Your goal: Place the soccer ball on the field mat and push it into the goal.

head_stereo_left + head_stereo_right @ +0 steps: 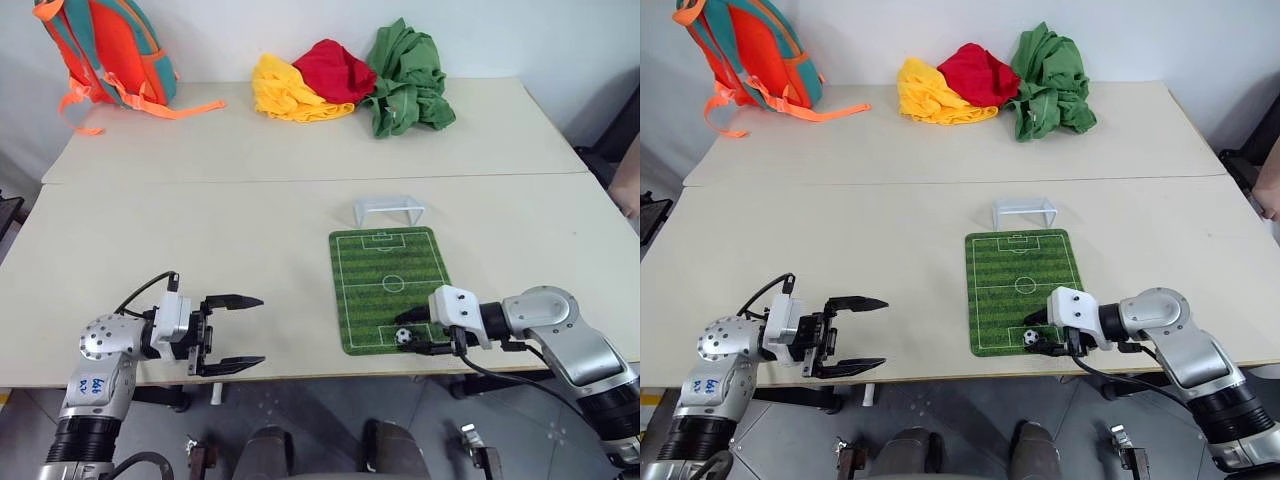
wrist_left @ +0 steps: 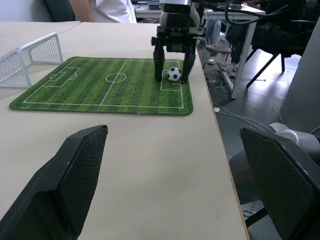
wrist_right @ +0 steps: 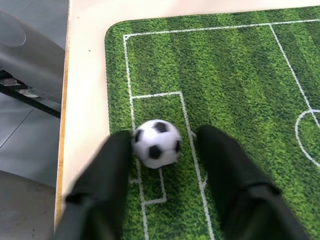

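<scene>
The soccer ball (image 3: 156, 143) lies on the field mat (image 1: 390, 275), in the penalty box at the mat's near end. My right gripper (image 1: 408, 334) is open around the ball. One finger touches the ball and the other stands clear of it. The white goal (image 1: 388, 209) stands on the table just past the mat's far end. My left gripper (image 1: 258, 330) hovers open and empty over the table's near left part, pointing toward the mat. In the left wrist view the ball (image 2: 173, 74) sits between the right gripper's fingers.
An orange and teal backpack (image 1: 105, 50) stands at the far left of the table. Yellow (image 1: 288, 92), red (image 1: 335, 68) and green (image 1: 408, 80) cloths are heaped at the far middle. The table's front edge (image 1: 300, 375) runs close behind both grippers. A person's arm (image 1: 630, 180) shows at the right.
</scene>
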Motion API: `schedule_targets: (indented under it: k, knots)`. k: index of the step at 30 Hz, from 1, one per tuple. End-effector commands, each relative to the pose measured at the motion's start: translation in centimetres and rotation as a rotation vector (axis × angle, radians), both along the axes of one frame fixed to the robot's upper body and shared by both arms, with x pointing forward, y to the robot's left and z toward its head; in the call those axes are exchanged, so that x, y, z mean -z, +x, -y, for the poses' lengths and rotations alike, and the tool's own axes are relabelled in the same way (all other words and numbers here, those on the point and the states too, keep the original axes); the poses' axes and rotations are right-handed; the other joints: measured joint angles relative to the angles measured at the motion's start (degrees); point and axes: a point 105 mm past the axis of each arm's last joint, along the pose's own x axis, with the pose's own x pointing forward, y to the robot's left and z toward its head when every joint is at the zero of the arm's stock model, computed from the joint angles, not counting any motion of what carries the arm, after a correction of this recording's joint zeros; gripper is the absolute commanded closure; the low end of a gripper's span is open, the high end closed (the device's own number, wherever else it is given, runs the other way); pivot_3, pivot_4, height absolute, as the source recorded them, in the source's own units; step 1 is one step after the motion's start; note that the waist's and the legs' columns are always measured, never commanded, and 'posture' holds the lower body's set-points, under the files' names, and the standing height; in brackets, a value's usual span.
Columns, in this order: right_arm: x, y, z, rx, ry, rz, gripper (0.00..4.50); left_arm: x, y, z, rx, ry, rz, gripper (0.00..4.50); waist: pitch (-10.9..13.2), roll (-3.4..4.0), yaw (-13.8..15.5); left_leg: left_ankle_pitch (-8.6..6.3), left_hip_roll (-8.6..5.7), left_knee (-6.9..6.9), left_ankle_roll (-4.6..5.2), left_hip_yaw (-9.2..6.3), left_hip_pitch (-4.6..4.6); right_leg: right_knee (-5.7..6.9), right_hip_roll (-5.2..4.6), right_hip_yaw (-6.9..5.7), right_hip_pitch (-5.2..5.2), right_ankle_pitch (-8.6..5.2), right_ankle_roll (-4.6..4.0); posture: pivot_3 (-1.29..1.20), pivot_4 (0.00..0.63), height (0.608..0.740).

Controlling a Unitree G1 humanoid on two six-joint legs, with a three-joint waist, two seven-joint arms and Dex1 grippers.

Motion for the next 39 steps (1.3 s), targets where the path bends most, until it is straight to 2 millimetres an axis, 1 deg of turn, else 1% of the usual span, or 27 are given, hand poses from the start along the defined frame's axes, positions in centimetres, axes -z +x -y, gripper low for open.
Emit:
schedule_targets:
  k: [1, 7, 11, 15, 17, 18, 21, 24, 31, 33, 36, 39]
  knots:
    - [-0.5, -0.2, 0.2, -0.008, -0.01, 0.027, 1.85, -0.7, 0.4, -0.1, -0.012, -0.017, 0.027, 0.0, 0.0, 0.0, -0.02, 0.0, 0.0, 0.0, 0.0, 0.0, 0.0, 0.0, 0.0, 0.0, 0.0, 0.0, 0.0, 0.0, 0.15, 0.74]
    - [-2.7, -0.1, -0.7, -0.028, 0.007, 0.091, 1.85, -0.6, 0.7, 0.3, -0.005, -0.023, 0.034, 0.0, 0.0, 0.0, -0.04, 0.0, 0.0, 0.0, 0.0, 0.0, 0.0, 0.0, 0.0, 0.0, 0.0, 0.0, 0.0, 0.0, 0.15, 0.74]
    - [-4.7, -1.0, -1.4, -0.068, 0.004, 0.117, 1.85, -0.6, 0.8, 0.4, 0.0, -0.029, 0.039, 0.0, 0.01, 0.01, 0.06, 0.0, 0.0, 0.01, 0.0, 0.0, -0.02, -0.01, 0.0, 0.0, -0.01, 0.0, 0.0, 0.0, 0.15, 0.74]
    - [-5.7, -1.6, -2.1, -0.032, 0.019, 0.102, 1.85, -0.6, 1.0, 0.5, 0.004, -0.031, 0.043, 0.0, 0.01, 0.01, 0.07, -0.01, 0.01, 0.01, -0.01, -0.02, -0.02, 0.0, 0.0, 0.0, -0.01, 0.0, 0.0, 0.0, 0.15, 0.74]
    - [-6.0, -2.2, -2.7, -0.054, 0.049, 0.109, 2.24, -0.6, 1.0, 0.5, 0.008, -0.032, 0.044, 0.0, 0.01, 0.0, 0.07, -0.03, 0.01, 0.01, -0.02, -0.03, -0.02, -0.01, 0.01, 0.0, -0.01, 0.0, 0.0, 0.0, 0.15, 0.74]
    - [-5.5, -2.8, -3.0, -0.064, 0.054, 0.092, 2.48, -0.5, 1.0, 0.6, 0.013, -0.032, 0.044, 0.0, 0.01, 0.0, 0.11, -0.04, 0.01, 0.01, -0.01, -0.02, -0.02, -0.02, 0.0, 0.0, -0.01, 0.0, 0.0, 0.0, 0.15, 0.74]
    - [-4.1, -3.9, -3.3, -0.068, 0.054, 0.044, 3.44, -0.6, 1.0, 0.6, 0.018, -0.034, 0.046, 0.0, 0.01, -0.01, 0.31, -0.09, 0.01, 0.0, 0.0, -0.03, -0.03, -0.02, 0.01, -0.01, -0.01, 0.0, 0.0, 0.0, 0.15, 0.74]
    - [-2.8, -4.1, -3.1, -0.053, 0.056, 0.015, 4.44, -0.6, 1.0, 0.6, 0.02, -0.035, 0.048, 0.0, 0.02, -0.02, 0.29, -0.16, 0.01, 0.08, 0.05, 0.02, -0.06, -0.05, 0.0, -0.01, -0.01, 0.0, 0.0, 0.0, 0.15, 0.74]
    - [-1.0, -3.6, -2.7, -0.015, 0.071, -0.017, 4.48, -0.6, 0.6, 0.3, 0.015, -0.03, 0.043, 0.0, 0.02, -0.02, 0.03, -0.17, 0.02, 0.14, 0.05, 0.01, -0.06, -0.02, 0.0, -0.01, 0.0, 0.0, 0.0, 0.0, 0.15, 0.74]
    - [-0.4, -3.2, -2.4, 0.003, 0.068, -0.022, 4.48, -0.5, 0.4, 0.2, 0.011, -0.027, 0.039, 0.0, 0.02, -0.02, 0.03, -0.17, 0.02, 0.14, 0.05, 0.01, -0.06, -0.02, 0.01, -0.01, 0.0, 0.0, 0.0, 0.0, 0.15, 0.74]
    - [0.2, -1.6, -1.3, 0.053, 0.053, -0.002, 4.48, -0.6, 0.4, 0.0, 0.005, -0.022, 0.038, 0.0, 0.02, -0.02, -0.02, -0.17, 0.02, 0.14, 0.05, 0.02, -0.05, -0.02, 0.0, -0.01, 0.0, 0.0, 0.0, 0.0, 0.15, 0.74]
    - [0.1, 0.5, 0.0, 0.096, 0.028, 0.053, 4.48, -0.7, 0.5, -0.1, 0.001, -0.02, 0.04, 0.0, 0.02, -0.02, -0.09, -0.17, 0.02, 0.2, 0.05, 0.04, -0.05, -0.01, 0.0, 0.0, 0.0, 0.0, 0.0, 0.0, 0.15, 0.74]
